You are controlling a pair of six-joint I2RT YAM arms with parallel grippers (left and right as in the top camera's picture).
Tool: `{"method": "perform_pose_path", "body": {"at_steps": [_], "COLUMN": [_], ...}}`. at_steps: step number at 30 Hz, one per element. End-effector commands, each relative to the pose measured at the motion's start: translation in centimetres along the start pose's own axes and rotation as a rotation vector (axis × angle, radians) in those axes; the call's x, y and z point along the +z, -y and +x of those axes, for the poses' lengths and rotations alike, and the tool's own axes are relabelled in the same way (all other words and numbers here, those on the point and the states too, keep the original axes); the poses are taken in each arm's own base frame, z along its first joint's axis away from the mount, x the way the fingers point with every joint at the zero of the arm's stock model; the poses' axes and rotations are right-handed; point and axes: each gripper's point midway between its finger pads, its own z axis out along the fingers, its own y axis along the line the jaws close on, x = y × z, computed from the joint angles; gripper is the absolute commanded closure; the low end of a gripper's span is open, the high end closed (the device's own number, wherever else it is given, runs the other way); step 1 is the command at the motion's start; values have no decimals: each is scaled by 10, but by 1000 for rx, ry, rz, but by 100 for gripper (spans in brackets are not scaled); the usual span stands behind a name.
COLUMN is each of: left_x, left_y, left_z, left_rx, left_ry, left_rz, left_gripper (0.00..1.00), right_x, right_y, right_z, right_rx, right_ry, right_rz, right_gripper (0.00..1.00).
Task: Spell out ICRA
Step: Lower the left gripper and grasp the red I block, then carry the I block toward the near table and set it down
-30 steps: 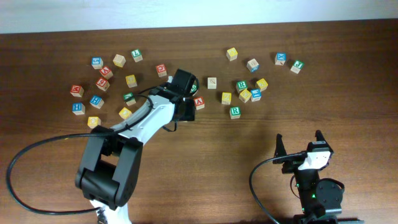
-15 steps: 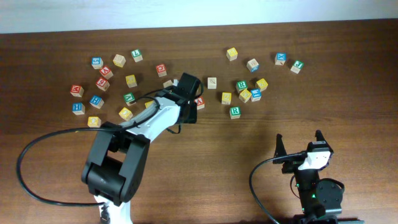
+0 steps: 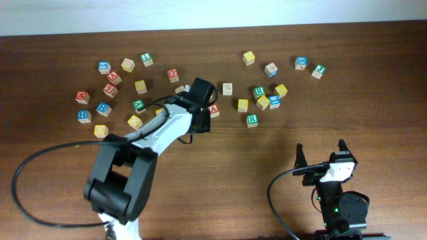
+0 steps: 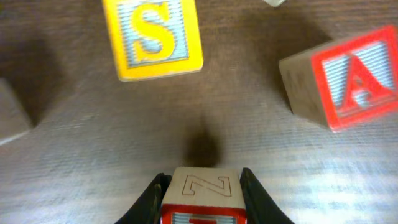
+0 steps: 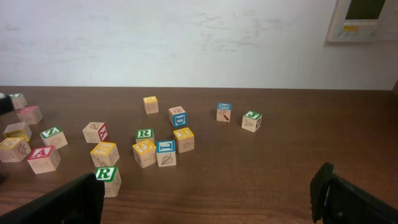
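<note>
A red-faced cube (image 4: 200, 194), an outlined Z on its top and its letter cut off from view, sits clenched between the left gripper's (image 4: 202, 186) fingers, near the red A cube (image 4: 348, 81). Well apart from the A, the right gripper (image 5: 205, 199) gapes wide, released.

I read Z on the plain-topped wooden cube (image 4: 202, 186); beyond it, S on a yellow-faced cube (image 4: 152, 37), A on a red-faced cube (image 4: 348, 78).

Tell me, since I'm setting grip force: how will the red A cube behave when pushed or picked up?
The red A cube looks wooden, so probably rigid and light. Flat faces suggest it slides rather than rolls; smooth printed sides may slip.
</note>
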Motion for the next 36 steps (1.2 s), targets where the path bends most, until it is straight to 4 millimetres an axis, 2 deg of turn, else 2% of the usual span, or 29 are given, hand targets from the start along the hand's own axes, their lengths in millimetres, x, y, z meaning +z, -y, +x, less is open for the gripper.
{"method": "perform_pose_path", "body": {"at_steps": [1,3,4,5,7,10,13,17,20,23,27,29,33,34,36], "left_x": [-46,-62,-68,-70,-66,-46,-24,-13,-12,-12,-13,-15,-15,-15,-15], "left_y": [-5,-17,-26,-29,-30,-38,-38,-45,-48,-52,-34,-31,-31,-31,-31], "left_z": [-6,13,32,41,66,92,100,99,91,90,105,111,112,112,112], "left_rx": [-24,-86,-126,-141,-141,-143,-144,-122,-123,-127,-51,-53,-53,-53,-53], "left_ry": [45,-21,-91,-130,-221,-263,-230,-182,-140,-138,-221,-249,-253,-253,-253], "left_rz": [5,-26,-58,-69,-66,-86,-69,-94,-110,-125,-13,7,4,4,4], "left_gripper": [76,76,80,80,80,79,79,79,79,79,78,79,75,67,63], "right_x": [0,0,0,0,0,0,0,0,0,0,0,0,0,0,0], "right_y": [3,3,3,3,3,3,3,3,3,3,3,3,3,3,3], "right_z": [3,3,3,3,3,3,3,3,3,3,3,3,3,3,3], "right_rx": [-2,-2,-2,-2,-2,-2,-2,-2,-2,-2,-2,-2,-2,-2,-2], "right_ry": [-5,-5,-5,-5,-5,-5,-5,-5,-5,-5,-5,-5,-5,-5,-5], "right_rz": [16,16,16,16,16,16,16,16,16,16,16,16,16,16,16], "right_gripper": [2,2,2,2,2,2,2,1,2,2,2,2,2,2,2]}}
